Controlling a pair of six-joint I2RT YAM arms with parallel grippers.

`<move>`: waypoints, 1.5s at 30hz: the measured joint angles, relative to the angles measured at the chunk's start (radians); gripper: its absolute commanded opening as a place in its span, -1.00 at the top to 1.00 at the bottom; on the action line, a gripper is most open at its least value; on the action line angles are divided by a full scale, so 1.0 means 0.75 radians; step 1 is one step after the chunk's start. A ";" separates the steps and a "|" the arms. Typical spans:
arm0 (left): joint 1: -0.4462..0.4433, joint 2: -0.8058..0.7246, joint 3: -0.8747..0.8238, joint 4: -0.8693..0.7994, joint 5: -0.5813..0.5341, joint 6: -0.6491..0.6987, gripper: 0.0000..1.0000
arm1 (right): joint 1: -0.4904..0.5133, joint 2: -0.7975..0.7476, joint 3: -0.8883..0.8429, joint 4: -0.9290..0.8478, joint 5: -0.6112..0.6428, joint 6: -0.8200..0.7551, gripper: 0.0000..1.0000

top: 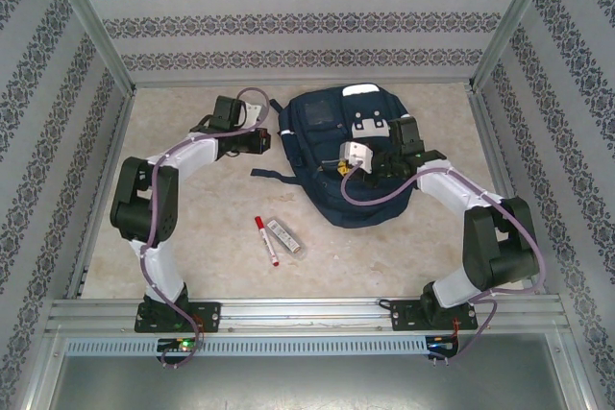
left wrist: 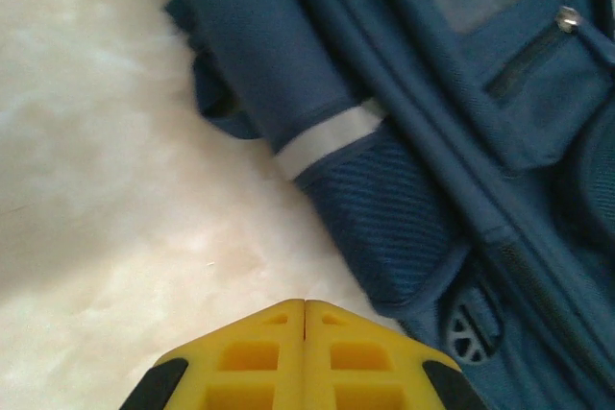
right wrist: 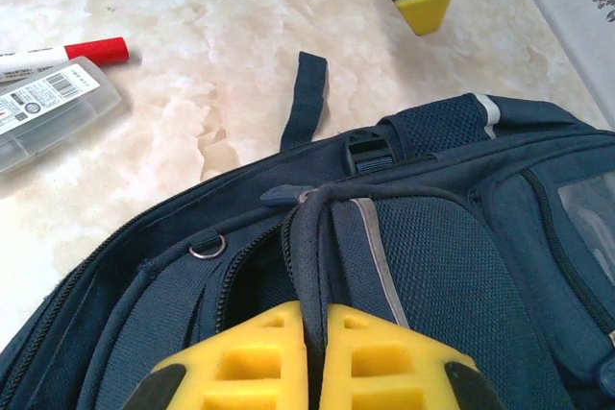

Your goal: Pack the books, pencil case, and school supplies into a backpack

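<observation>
Right wrist view: I see my right gripper [right wrist: 308, 319] clenched on the dark edge of the open zipped compartment of the navy mesh-and-canvas backpack [right wrist: 432, 247], which lies on the marbled table [right wrist: 192, 7]. My left gripper [left wrist: 305, 314] is pressed closed on nothing beside it. The clear, ribbed pencil case [right wrist: 48, 112] is cut off at the frame edge.

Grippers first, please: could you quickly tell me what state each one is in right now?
Left gripper: closed, holding nothing.
Right gripper: closed on the backpack, pinching the dark edge of its open zipped compartment.
</observation>
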 measured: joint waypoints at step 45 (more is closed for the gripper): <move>-0.281 0.023 -0.258 0.423 0.583 0.675 0.14 | -0.034 -0.057 -0.031 0.022 -0.053 -0.017 1.00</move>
